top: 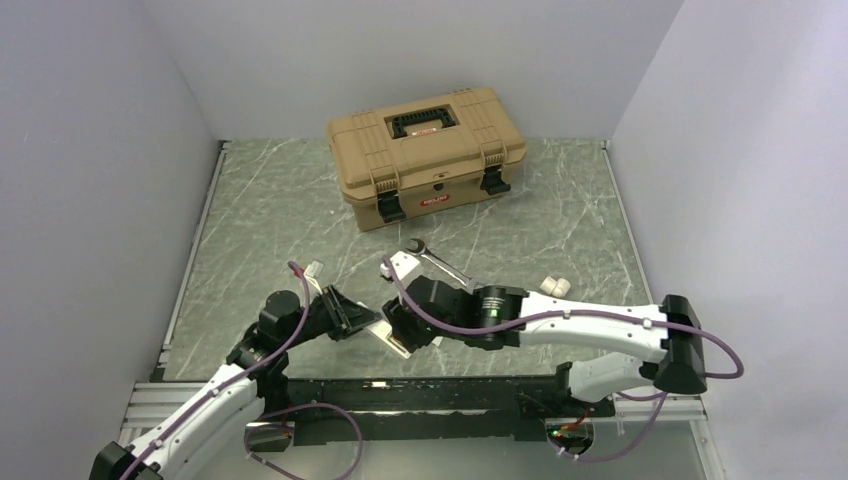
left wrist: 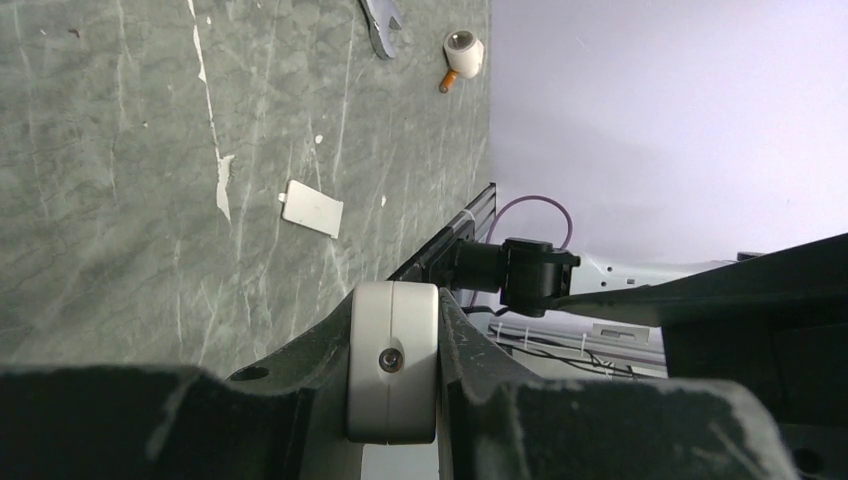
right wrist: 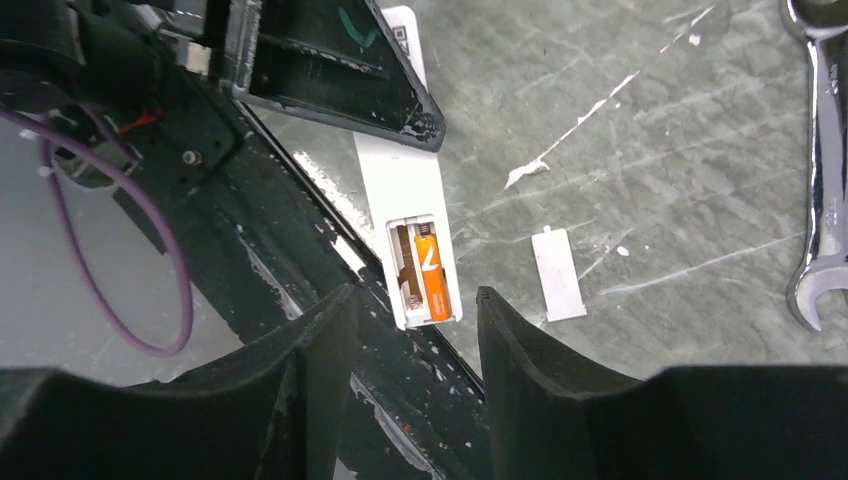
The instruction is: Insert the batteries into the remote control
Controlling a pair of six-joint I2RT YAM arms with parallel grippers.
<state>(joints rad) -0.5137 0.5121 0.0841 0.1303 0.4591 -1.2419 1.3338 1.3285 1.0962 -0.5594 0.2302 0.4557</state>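
Between the two hands, close to the near edge of the worktop: remote control, held up, back face toward the right wrist camera.

- Left hand: pressed together on one end of the remote control, white body wedged between the fingers.
- Right hand: spread, nothing between the fingers. The free end of the remote control sits just beyond the fingertips, in line with the gap.
- Compartment: open, at the end nearest the right hand. One orange battery is seated in the slot on the right of that view. The slot beside it shows bare brown, with no cell.
- Battery cover: flat on the worktop, just beside the remote control, apart from it.
- Long axis: runs from the left hand straight toward the right hand's gap, slightly slanted in the right wrist view. The right hand is therefore the nearer one to the empty slot, and the left hand serves as the clamp.
- Wrench: lies beyond the right hand, toward the tan toolbox; untouched.
- Small white cylinder with an orange stub, past the wrench end. Possibly the second cell's holder; cannot tell.

Judgement: half loaded. The next cell must go in parallel to the seated one, so the approach has to follow that long axis. The risk is nudging the seated battery out.
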